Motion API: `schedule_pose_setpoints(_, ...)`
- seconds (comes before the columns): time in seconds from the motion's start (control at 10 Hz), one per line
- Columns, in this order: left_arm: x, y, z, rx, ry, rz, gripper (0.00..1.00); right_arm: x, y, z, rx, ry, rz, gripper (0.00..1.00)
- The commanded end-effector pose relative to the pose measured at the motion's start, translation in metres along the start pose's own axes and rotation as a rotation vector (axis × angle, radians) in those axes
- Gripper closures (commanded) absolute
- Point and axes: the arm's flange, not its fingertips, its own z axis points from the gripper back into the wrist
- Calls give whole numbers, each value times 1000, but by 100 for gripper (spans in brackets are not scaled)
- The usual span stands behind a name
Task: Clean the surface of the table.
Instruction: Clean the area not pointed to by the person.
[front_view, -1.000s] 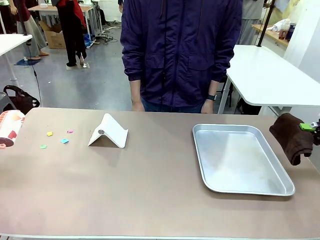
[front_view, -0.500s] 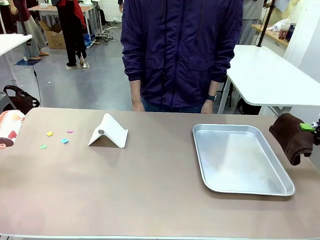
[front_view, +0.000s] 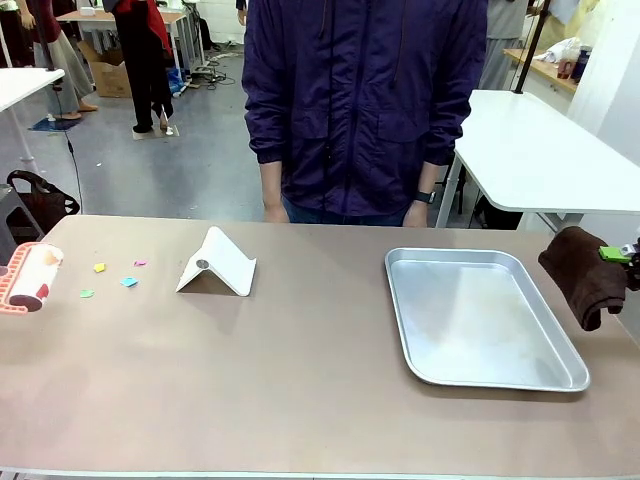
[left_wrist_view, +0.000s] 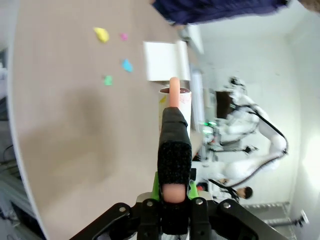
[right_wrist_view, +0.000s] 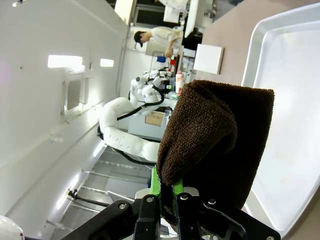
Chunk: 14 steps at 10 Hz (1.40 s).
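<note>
Taupe table (front_view: 300, 400) spans the front view. L gripper (left_wrist_view: 174, 172), over its left end, is clamped on a lint roller (front_view: 28, 277) handle, near paper scraps (front_view: 112, 275). R gripper (front_view: 615, 255), at the right end beside the tray (front_view: 394, 300), pinches a brown cloth (front_view: 585, 285). R gripper body is cut off at frame edge, and the cloth hides its fingers.

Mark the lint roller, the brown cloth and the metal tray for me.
lint roller (front_view: 32, 270), front view, middle of its drum.
brown cloth (front_view: 582, 278), front view, middle of the hanging fold.
metal tray (front_view: 480, 325), front view, bare floor of the tray.
</note>
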Motion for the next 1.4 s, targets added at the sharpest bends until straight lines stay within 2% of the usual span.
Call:
schedule_pose_setpoints(0.0,-1,-18,-25,125,-12,93,79,4,6,1,18,1,1,89)
schedule_pose_setpoints(0.2,8,-18,-36,252,-91,128,79,4,6,1,18,1,1,89)
schedule_pose_setpoints(0.5,11,-22,-39,337,-173,122,79,4,6,1,18,1,1,89)
schedule_pose_setpoints(0.6,12,-22,-37,366,-231,122,79,4,6,1,18,1,1,89)
schedule_pose_setpoints(0.8,13,-22,-32,364,-235,160,79,4,6,1,18,1,1,89)
schedule_pose_setpoints(1.0,18,-15,-34,333,-167,219,79,4,6,1,18,1,1,89)
schedule_pose_setpoints(1.3,30,-6,-43,369,-166,252,79,4,6,1,18,1,1,89)
